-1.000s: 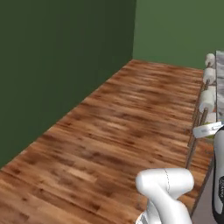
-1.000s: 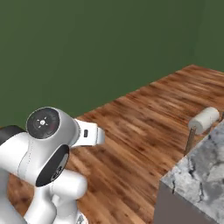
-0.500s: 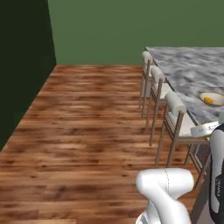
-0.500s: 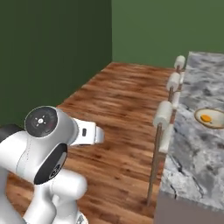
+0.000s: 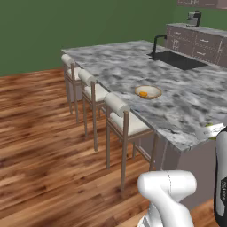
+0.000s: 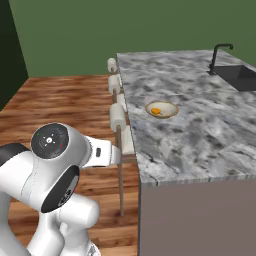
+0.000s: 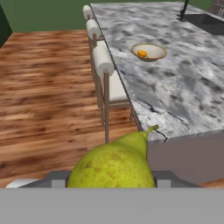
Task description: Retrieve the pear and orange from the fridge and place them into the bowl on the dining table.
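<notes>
While the base faces the dining table (image 6: 200,130) from its near corner, the gripper (image 7: 113,183) pinches the pear (image 7: 114,165), which sits low in the hand view with its stem pointing toward the stone top. The bowl (image 7: 149,51) rests well in from the table's edge, beside the row of stools (image 5: 120,116), and the orange (image 7: 142,54) already lies inside it, toward the near-left of the rim in the hand view. Only the pear delivery seems to remain. To do it well, the robot would probably need to bring the base closer along the table's side, since the bowl looks well apart from the arm, and to keep clear of the nearest stool's cushioned back. The pear should be carried above the marbled surface, brought over the bowl's free half, away from the orange, and lowered close before release, as the bowl is shallow and a roundish fruit could roll out.
</notes>
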